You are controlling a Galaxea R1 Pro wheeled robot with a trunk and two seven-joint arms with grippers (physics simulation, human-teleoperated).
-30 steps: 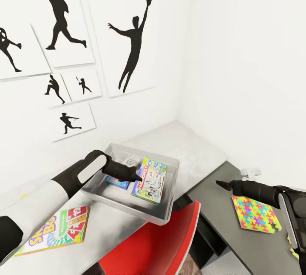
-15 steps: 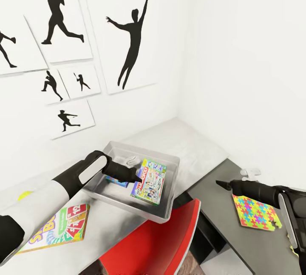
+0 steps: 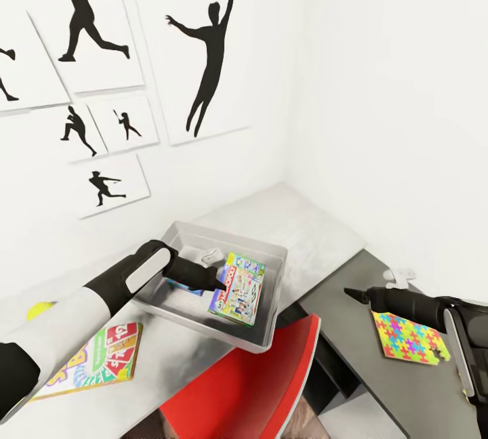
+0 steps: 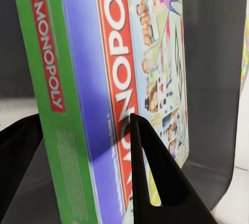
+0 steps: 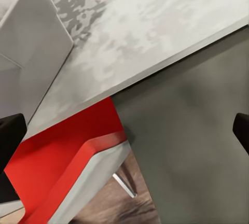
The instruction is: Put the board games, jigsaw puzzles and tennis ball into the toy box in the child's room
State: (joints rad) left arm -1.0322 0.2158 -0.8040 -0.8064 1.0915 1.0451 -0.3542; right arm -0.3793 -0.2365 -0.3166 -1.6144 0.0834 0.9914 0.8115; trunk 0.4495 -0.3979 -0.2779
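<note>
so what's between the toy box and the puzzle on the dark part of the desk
In the head view, bare desk top and the red chair's back lie between the toy box and the puzzle; the right gripper hovers there.

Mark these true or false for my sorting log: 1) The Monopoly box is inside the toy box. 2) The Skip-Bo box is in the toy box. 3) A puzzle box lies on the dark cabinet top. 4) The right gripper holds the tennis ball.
1) True: the Monopoly box lies in the toy box, at the left gripper.
2) False: the Skip-Bo box lies on the pale table, outside it.
3) True: the puzzle box rests on the dark cabinet top.
4) False: the right gripper is open and holds nothing; the tennis ball sits far left.
</note>
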